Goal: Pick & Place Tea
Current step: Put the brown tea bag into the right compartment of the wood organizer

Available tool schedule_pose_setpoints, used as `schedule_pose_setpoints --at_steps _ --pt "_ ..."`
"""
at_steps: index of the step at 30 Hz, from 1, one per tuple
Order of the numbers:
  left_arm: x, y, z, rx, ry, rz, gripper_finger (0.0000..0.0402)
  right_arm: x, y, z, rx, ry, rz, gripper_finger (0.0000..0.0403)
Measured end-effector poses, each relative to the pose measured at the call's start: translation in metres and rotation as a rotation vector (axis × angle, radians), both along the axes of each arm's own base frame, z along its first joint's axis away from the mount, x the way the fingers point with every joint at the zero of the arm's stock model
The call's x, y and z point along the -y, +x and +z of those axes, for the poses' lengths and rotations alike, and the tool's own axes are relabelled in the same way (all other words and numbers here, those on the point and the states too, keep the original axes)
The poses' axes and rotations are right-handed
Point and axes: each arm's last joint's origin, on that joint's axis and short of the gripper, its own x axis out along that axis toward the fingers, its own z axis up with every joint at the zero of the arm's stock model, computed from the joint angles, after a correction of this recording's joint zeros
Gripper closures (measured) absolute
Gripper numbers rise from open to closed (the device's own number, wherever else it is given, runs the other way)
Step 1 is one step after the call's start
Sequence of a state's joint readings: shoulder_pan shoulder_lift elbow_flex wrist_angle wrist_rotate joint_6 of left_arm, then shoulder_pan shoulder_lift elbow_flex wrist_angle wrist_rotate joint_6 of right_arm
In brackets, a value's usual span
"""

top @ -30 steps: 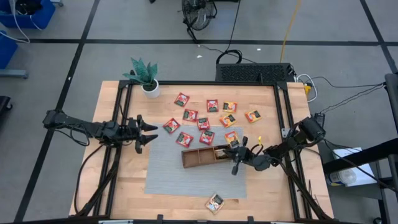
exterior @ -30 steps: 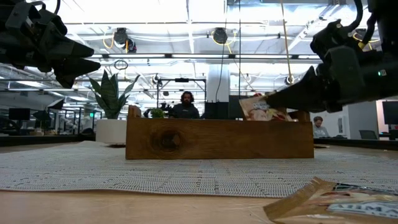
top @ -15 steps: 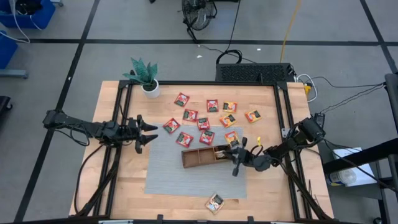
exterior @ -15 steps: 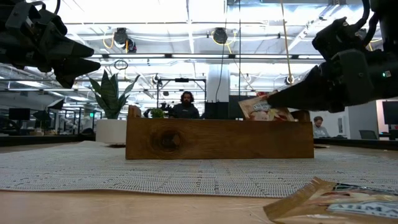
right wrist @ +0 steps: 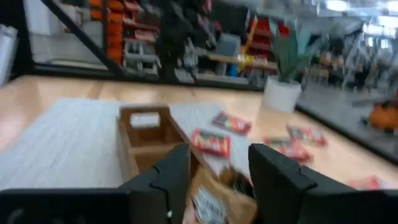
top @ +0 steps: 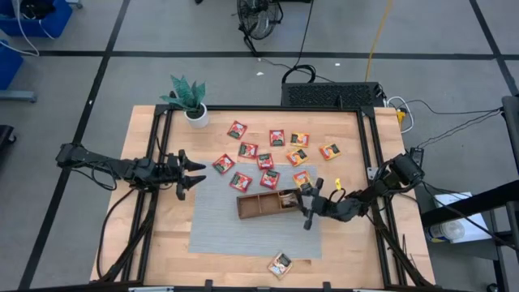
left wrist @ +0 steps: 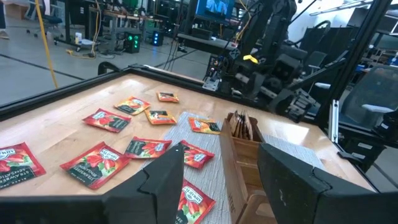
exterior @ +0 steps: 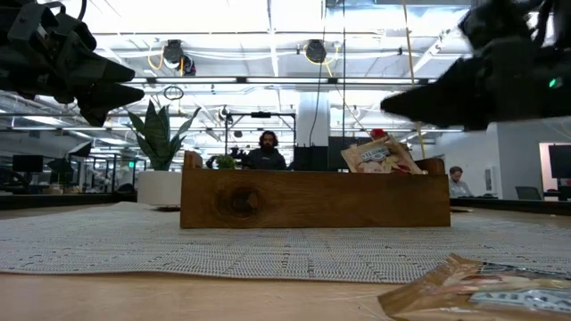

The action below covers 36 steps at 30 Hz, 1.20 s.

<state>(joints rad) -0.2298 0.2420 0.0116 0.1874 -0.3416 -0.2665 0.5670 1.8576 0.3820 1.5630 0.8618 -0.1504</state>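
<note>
A brown wooden three-compartment tray point(top: 261, 204) is lying on a grey woven mat point(top: 219, 231) in the middle of a light wooden table point(top: 154, 243). The right gripper point(top: 308, 206) is hovering just above the tray's right end, its two dark fingers point(right wrist: 163, 180) standing apart and holding nothing. Directly below them, a pale tea sachet point(exterior: 376, 157) is leaning tilted in the tray's right-end compartment, poking above the wall. Around a dozen small flat square sachets point(top: 265, 161), red, orange-yellow and dark green, are lying scattered on the table and mat behind the tray. One more sachet point(top: 280, 264) is sitting alone near the table's front edge. The left gripper point(top: 191, 173) is waiting, fingers parted and empty, over the table's left side, well apart from the tray. A potted green plant point(top: 190, 99) is standing at the far left corner.
</note>
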Motion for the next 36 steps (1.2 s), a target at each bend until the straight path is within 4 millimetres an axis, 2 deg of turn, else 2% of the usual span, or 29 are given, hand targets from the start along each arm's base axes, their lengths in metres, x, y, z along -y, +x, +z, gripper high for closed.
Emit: schedule_pose_setpoints --at_steps 4,10,12,15,19,21,24,30,36 --pt "0.0 0.0 0.0 0.0 0.0 0.0 0.0197 -0.012 -0.001 0.014 0.008 -0.122 0.11 0.0248" --pt "0.0 0.0 0.0 0.0 0.0 0.0 0.0197 -0.037 0.003 0.039 0.044 -0.277 0.41 0.0241" --pt "0.0 0.0 0.0 0.0 0.0 0.0 0.0197 -0.048 0.011 0.043 -0.071 -0.333 0.437 0.0229" --pt "0.0 0.0 0.0 -0.001 0.0 0.0 0.0197 -0.065 0.029 0.051 -0.386 -0.379 0.47 0.0204" --pt "0.0 0.0 0.0 0.002 0.0 0.0 0.0197 -0.079 0.048 0.077 -0.73 -0.257 0.488 0.0171" --pt "0.0 0.0 0.0 0.001 0.0 0.0 0.0197 -0.084 0.054 0.086 -0.793 -0.176 0.541 0.016" --pt "0.0 0.0 0.0 0.001 0.0 0.0 0.0197 -0.096 0.06 0.092 -0.774 -0.107 0.651 0.0153" --pt "0.0 0.0 0.0 0.001 0.0 0.0 0.0197 -0.111 0.071 0.066 -0.808 0.039 0.774 0.0151" --pt "0.0 0.0 0.0 -0.002 0.0 0.0 0.0197 -0.12 0.081 0.039 -0.799 0.037 0.801 0.0151"
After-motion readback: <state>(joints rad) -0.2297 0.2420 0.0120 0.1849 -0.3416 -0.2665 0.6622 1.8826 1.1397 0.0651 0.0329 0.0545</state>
